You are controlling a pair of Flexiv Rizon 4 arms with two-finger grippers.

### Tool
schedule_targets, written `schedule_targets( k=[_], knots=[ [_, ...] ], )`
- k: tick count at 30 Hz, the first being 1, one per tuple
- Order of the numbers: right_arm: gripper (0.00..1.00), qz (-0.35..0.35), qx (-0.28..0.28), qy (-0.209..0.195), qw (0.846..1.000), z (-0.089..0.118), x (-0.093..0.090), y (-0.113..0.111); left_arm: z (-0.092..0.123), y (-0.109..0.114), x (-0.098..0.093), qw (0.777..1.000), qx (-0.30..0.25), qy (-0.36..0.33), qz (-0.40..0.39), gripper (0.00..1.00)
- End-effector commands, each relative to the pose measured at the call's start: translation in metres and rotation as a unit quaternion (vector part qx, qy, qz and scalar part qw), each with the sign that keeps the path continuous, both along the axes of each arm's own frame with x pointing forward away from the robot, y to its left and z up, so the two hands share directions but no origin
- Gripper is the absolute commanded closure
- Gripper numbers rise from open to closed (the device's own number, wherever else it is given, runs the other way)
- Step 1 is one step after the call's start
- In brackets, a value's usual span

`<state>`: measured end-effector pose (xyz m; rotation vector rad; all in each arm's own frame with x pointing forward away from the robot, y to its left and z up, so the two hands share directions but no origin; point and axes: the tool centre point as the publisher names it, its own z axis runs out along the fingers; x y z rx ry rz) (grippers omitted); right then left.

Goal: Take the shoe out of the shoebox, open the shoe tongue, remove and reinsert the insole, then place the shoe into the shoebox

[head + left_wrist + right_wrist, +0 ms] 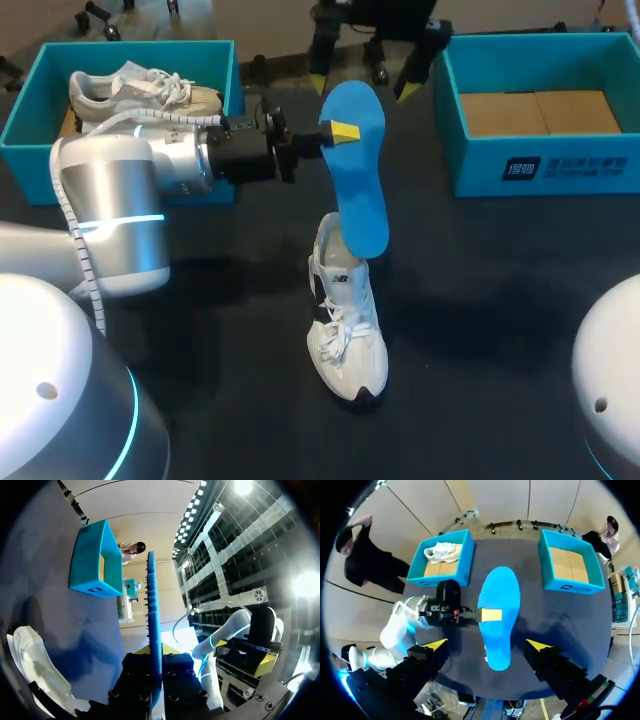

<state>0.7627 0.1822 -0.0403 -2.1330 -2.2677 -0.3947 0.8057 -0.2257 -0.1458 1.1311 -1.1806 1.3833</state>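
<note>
A blue insole (356, 165) is held nearly level high over the table, and its near end is well above the white shoe (346, 325) lying at the middle. My left gripper (335, 132) is shut on the insole from the left. In the left wrist view the insole (151, 605) shows edge-on between the fingers, with the shoe (30, 655) below. My right gripper (363, 85) hangs open above and behind the insole, holding nothing. In the right wrist view its yellow fingertips (436, 643) stand wide on either side of the insole (499, 615).
A teal shoebox (30, 110) at the back left holds a second white shoe (140, 92). Another teal shoebox (540, 165) at the back right shows only its cardboard floor. Dark tabletop (500, 300) lies to the shoe's right.
</note>
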Motion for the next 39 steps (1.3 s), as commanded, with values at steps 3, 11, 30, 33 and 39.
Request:
schedule_targets(
  k=[3, 11, 30, 33, 39],
  knots=[
    [0.00, -0.023, -0.063, -0.011, 0.998, -0.001, 0.001, 0.004, 0.000, -0.001, 0.000, 1.000, 0.000, 0.000, 0.001, 1.00],
    [0.00, -0.023, -0.064, -0.015, 0.998, -0.002, 0.000, 0.003, 0.000, -0.001, 0.000, 1.000, 0.000, 0.000, 0.001, 1.00],
    [0.00, -0.022, -0.061, -0.013, 0.998, 0.000, -0.006, -0.001, 0.000, -0.001, 0.000, 1.000, 0.000, 0.000, 0.001, 1.00],
    [0.00, -0.023, -0.056, -0.017, 0.998, 0.003, -0.009, -0.006, 0.000, -0.001, 0.000, 1.000, 0.000, 0.000, 0.001, 1.00],
    [0.00, -0.027, -0.049, -0.018, 0.998, 0.003, -0.015, -0.015, 0.000, -0.001, 0.000, 1.000, 0.000, 0.000, 0.001, 1.00]
  ],
)
